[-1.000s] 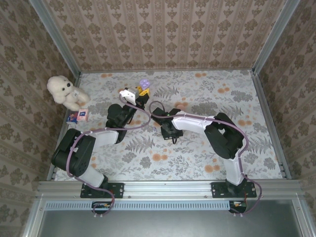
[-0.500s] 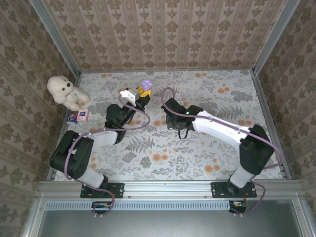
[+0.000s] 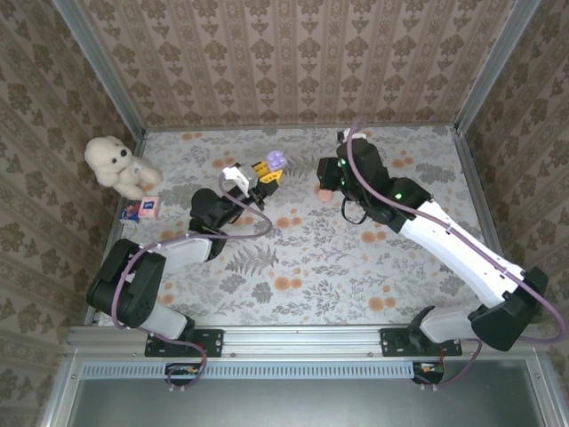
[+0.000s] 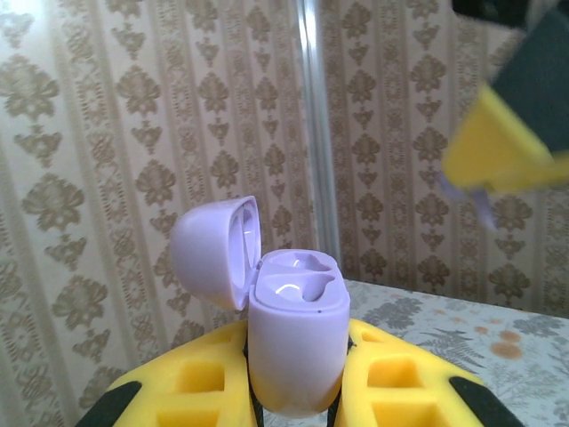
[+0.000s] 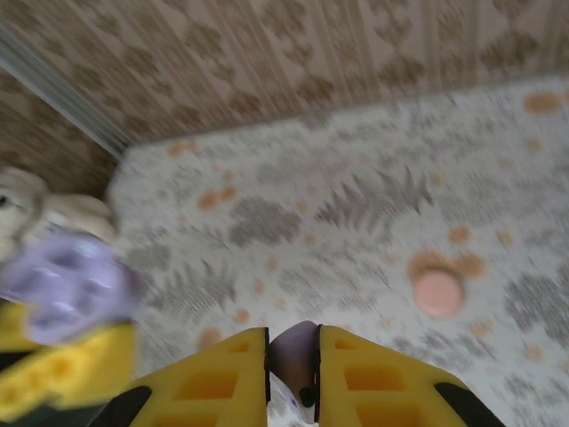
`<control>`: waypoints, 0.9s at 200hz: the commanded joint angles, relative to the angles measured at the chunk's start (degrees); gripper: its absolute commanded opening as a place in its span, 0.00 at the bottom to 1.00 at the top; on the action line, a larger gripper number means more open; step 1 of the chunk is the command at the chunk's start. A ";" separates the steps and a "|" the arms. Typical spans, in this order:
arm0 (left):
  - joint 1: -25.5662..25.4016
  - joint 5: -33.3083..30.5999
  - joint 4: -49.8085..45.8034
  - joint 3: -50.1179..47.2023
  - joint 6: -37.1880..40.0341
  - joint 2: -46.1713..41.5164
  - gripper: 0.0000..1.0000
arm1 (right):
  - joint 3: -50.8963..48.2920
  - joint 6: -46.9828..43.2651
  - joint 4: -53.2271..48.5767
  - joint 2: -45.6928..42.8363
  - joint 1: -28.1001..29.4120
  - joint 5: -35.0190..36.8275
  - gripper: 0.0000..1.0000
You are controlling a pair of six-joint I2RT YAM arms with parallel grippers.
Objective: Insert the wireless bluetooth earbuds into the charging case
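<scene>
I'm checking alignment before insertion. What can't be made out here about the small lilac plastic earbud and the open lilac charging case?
Right wrist view: the small lilac plastic earbud is mostly hidden between the right gripper's yellow fingers.
Same view: the open lilac charging case is motion-blurred at the left edge.
Left wrist view: the case's lower sides are hidden by the left gripper; the right gripper is blurred, cut by the top-right corner.

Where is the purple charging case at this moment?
In the top view, the purple charging case sits lid-open in the left gripper, raised above the cloth's far middle, just left of the right gripper holding an earbud.
</scene>
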 commanded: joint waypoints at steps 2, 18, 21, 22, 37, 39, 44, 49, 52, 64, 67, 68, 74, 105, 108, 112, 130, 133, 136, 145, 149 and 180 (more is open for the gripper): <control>-0.91 2.80 2.05 2.61 2.99 -1.56 0.00 | 2.65 -3.02 5.78 -1.55 -0.20 -2.93 0.19; -1.20 2.83 2.00 3.20 3.33 -1.54 0.00 | 3.04 -3.60 9.06 -1.74 -0.16 -5.46 0.19; -1.18 2.84 2.02 3.29 3.40 -1.60 0.00 | 3.01 -3.63 9.58 -1.74 -0.20 -5.98 0.19; -1.23 2.84 2.00 3.35 3.41 -1.57 0.00 | 3.05 -3.69 9.74 -1.78 -0.20 -6.15 0.19; -1.38 2.84 2.04 3.79 3.42 -1.39 0.00 | 3.02 -4.18 12.15 -1.40 -0.21 -8.77 0.19; -1.38 2.78 1.99 3.83 3.42 -1.44 0.00 | 2.88 -4.25 12.57 -1.39 -0.20 -9.15 0.19; -1.46 2.77 2.00 4.00 3.29 -1.39 0.00 | 2.64 -4.44 13.38 -1.32 -0.20 -10.04 0.19; -1.47 2.77 2.01 4.15 3.20 -1.45 0.00 | 2.56 -4.43 14.18 -1.15 -0.21 -10.86 0.19; -1.47 2.73 2.01 4.26 3.03 -1.36 0.00 | 2.50 -4.51 14.55 -1.05 -0.20 -11.32 0.19; -1.47 2.68 2.01 4.53 2.61 -1.31 0.00 | 2.04 -4.71 16.08 -0.69 -0.19 -13.42 0.19; -1.47 2.60 1.98 4.63 2.58 -1.22 0.00 | 2.00 -4.69 16.35 -0.51 -0.20 -13.93 0.19; -1.47 2.64 1.98 4.63 2.48 -1.25 0.00 | 1.93 -4.75 16.50 -0.47 -0.20 -14.13 0.19; -1.47 2.58 1.94 4.77 2.25 -1.24 0.00 | 1.87 -4.82 17.02 -0.13 -0.20 -15.21 0.19; -1.51 2.66 1.93 5.34 1.24 -0.90 0.00 | 1.91 -5.57 18.77 1.71 -0.12 -20.06 0.19; -1.52 2.60 1.89 5.42 1.23 -0.85 0.00 | 1.88 -5.63 18.79 1.89 -0.04 -20.38 0.19; -1.55 2.64 1.89 5.43 1.04 -0.87 0.00 | 1.94 -5.74 18.82 2.16 -0.03 -20.69 0.19; -1.55 2.73 1.84 5.76 0.57 -0.74 0.00 | 1.78 -6.18 19.05 3.06 -0.03 -21.77 0.19; -1.55 2.69 1.88 5.70 0.46 -0.75 0.00 | 1.68 -6.17 19.17 3.09 -0.04 -21.88 0.19; -1.51 2.78 1.89 5.82 0.35 -0.66 0.00 | 1.68 -6.26 19.13 3.09 -0.03 -21.88 0.19; -1.55 2.83 1.89 5.95 0.24 -0.61 0.00 | 1.59 -6.45 19.22 3.09 -0.01 -21.98 0.19; -1.49 2.84 1.93 5.95 0.17 -0.53 0.00 | 1.47 -6.53 19.27 3.09 0.01 -21.97 0.19; -1.55 2.79 1.88 6.13 -0.18 -0.43 0.00 | 1.07 -7.07 19.39 5.11 0.02 -21.12 0.19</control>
